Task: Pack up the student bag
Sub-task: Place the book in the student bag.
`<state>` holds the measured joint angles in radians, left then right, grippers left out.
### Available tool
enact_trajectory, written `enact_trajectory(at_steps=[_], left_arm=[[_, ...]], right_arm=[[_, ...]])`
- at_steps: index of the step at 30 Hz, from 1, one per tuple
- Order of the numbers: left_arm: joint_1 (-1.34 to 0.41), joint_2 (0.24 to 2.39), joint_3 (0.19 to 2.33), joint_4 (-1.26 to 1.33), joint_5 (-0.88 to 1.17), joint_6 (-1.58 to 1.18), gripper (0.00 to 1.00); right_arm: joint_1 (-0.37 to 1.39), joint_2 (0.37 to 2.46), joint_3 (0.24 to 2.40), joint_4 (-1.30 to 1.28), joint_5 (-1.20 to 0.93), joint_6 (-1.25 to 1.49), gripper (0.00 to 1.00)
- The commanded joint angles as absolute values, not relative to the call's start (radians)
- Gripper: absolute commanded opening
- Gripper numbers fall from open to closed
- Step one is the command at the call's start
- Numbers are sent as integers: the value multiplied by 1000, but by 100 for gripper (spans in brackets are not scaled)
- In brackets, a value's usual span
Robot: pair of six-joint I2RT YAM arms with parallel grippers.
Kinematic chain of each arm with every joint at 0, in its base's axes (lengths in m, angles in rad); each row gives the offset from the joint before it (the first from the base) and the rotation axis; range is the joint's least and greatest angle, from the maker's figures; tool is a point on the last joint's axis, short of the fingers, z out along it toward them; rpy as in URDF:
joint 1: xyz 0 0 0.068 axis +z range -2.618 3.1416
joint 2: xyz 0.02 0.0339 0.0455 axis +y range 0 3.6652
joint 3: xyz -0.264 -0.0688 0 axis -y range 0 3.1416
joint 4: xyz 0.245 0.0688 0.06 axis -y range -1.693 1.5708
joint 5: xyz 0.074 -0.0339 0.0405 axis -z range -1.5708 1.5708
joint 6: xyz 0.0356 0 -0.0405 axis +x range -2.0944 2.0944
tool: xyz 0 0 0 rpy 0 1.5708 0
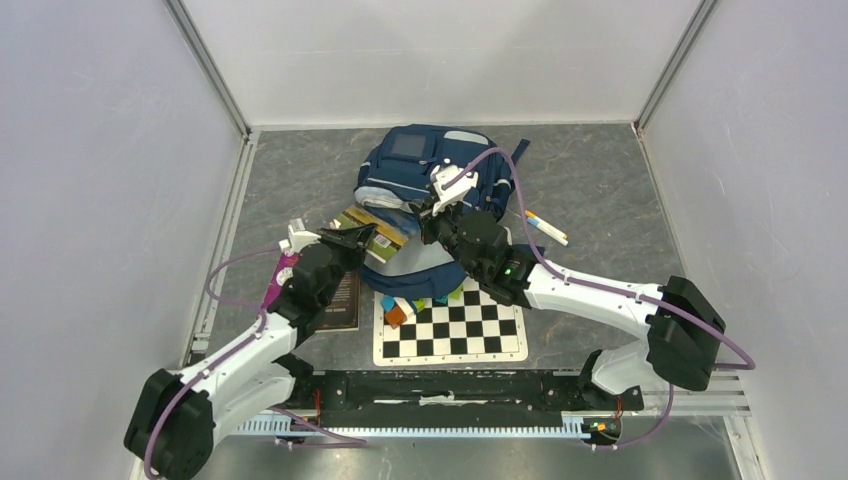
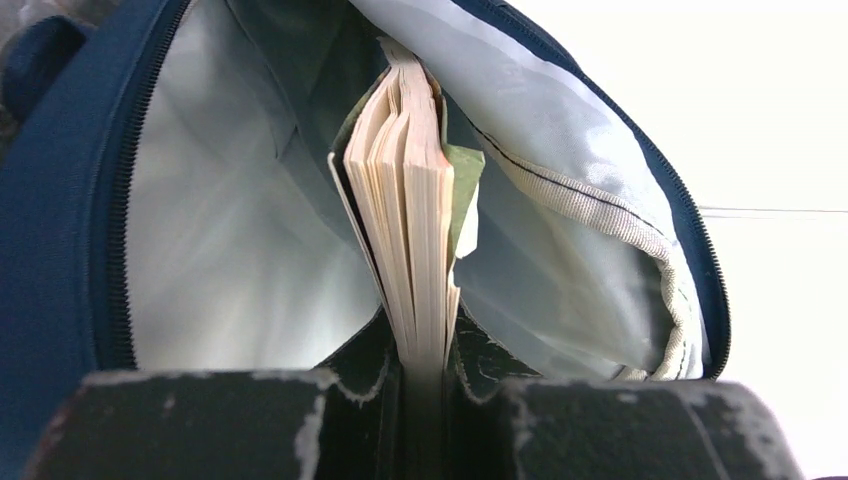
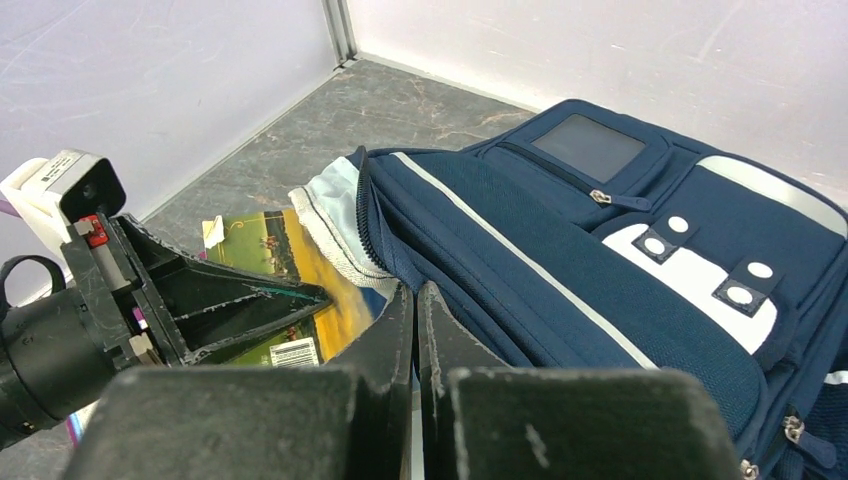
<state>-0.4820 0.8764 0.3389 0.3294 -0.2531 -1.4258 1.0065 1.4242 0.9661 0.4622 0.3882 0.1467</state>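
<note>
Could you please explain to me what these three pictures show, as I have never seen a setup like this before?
These are two robot arms bolted to a table's near edge, each ending in a two-finger gripper. The wide picture comes from a fixed camera above and behind them. The other two come from small cameras on each wrist, looking along the fingers. On the grey table lie a navy backpack, a chessboard mat, some coloured blocks, some pens and a dark book. The left gripper clamps a paperback, whose far end sits inside the backpack's open mouth. The right gripper is shut at the edge of that opening; whether it pinches fabric I cannot tell.
</note>
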Motion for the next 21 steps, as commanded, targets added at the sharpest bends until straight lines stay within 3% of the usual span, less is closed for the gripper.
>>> enact_trajectory(at_steps=[1, 17, 19, 21], left_arm=[[-514, 945, 348, 646, -384, -1426, 2], [-519, 1322, 461, 771, -393, -1388, 2], [-520, 1380, 475, 807, -364, -1374, 8], [-519, 1428, 473, 870, -327, -1343, 27]], right_arm=[[1014, 1398, 980, 585, 444, 94, 0], [1019, 1450, 940, 595, 391, -184, 0], [1019, 1455, 939, 586, 381, -181, 0], [1020, 1459, 940, 573, 381, -187, 0]])
